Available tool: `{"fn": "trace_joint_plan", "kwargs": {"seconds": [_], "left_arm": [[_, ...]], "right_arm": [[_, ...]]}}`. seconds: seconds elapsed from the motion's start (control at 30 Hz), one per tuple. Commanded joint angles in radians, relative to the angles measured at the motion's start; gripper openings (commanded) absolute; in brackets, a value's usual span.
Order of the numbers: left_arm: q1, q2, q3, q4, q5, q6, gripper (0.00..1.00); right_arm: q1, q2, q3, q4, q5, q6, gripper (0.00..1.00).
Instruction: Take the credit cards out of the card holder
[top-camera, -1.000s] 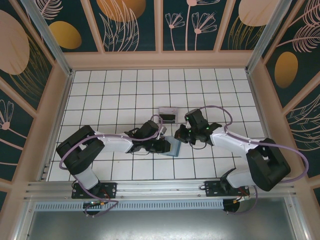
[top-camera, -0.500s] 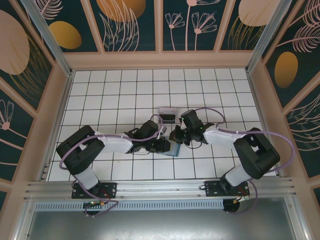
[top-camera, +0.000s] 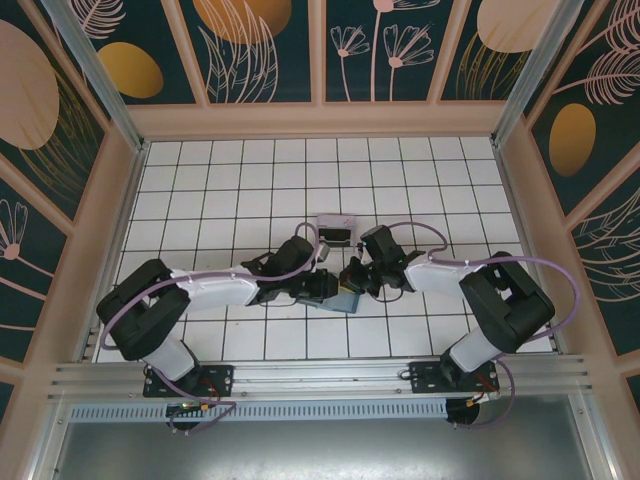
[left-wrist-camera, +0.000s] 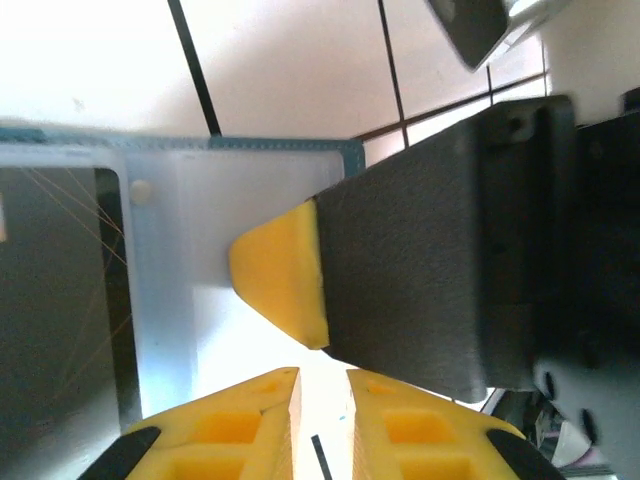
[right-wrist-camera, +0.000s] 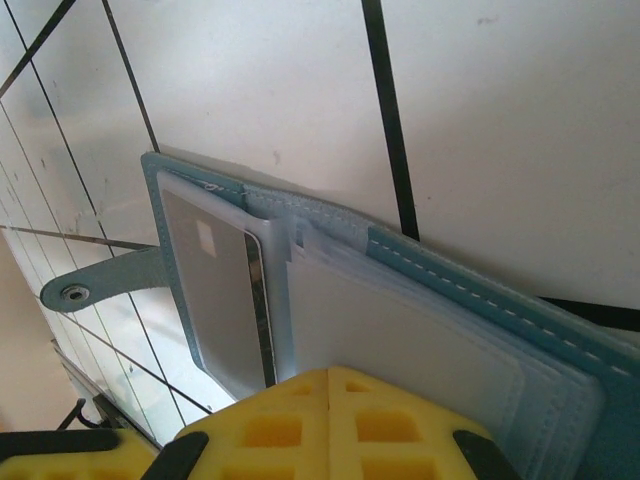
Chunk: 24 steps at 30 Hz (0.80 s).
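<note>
The open card holder (top-camera: 345, 298) lies flat on the white floor (top-camera: 250, 180) between both claws, with bare tiles around it; the right claw (right-wrist-camera: 328, 372), pinched together on nothing, is over its clear sleeves (right-wrist-camera: 400, 340), a grey card (right-wrist-camera: 215, 300) just beside pointing long-ways away, and the left claw (left-wrist-camera: 322, 378) is a little apart, empty.
</note>
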<state>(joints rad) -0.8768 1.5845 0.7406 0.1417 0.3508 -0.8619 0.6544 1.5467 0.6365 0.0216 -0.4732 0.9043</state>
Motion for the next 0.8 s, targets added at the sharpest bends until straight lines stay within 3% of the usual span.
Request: {"fn": "trace_joint_plan", "kwargs": {"seconds": [0.0,0.17,0.77], "left_arm": [[0.008,-0.06,0.062,-0.151,-0.147,0.042,0.21],[0.04,-0.085,0.089,-0.309,-0.261,0.082,0.21],[0.108,0.038,0.102,-0.377,-0.276,0.174,0.21]], "right_arm": [[0.005,0.013,-0.009,0.01,-0.021,0.006,0.01],[0.021,0.013,0.022,-0.024,-0.032,-0.008,0.01],[0.084,0.081,0.081,0.031,-0.035,0.06,0.19]]}}
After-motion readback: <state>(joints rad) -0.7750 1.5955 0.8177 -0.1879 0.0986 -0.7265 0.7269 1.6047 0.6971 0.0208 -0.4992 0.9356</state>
